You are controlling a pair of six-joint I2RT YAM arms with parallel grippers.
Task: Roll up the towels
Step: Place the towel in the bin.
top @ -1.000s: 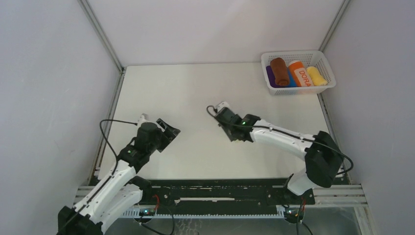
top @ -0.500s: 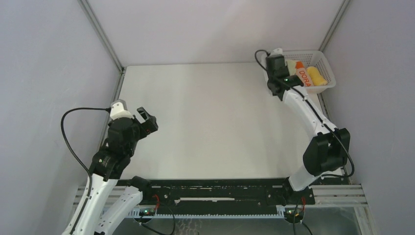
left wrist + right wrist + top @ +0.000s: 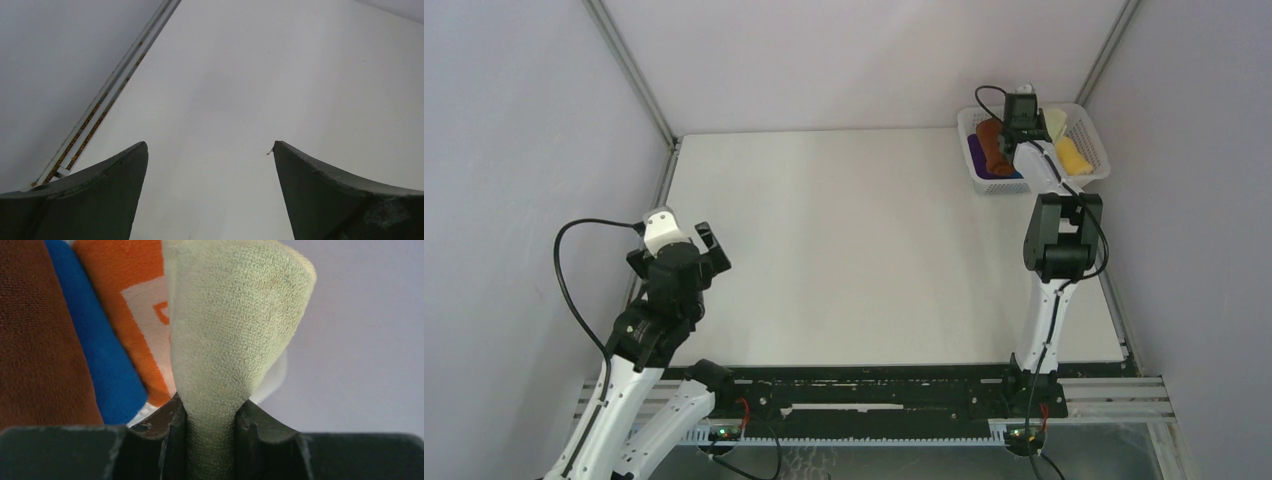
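The top external camera sits high above and behind the arm bases, looking down and forward over the whole table (image 3: 844,230) to the basket (image 3: 1096,140) in the far right corner. The left wrist camera rides high, facing out between the fingers of the left gripper (image 3: 210,147) across the table to the rail (image 3: 111,102) on its left edge, also seen from above. The right wrist camera sits very close behind the right gripper (image 3: 211,412), its view filled by a pale yellow-cream towel (image 3: 230,315), rust-brown towel (image 3: 35,340), blue roll (image 3: 100,350) and orange roll (image 3: 125,290): basket contents that look small from overhead
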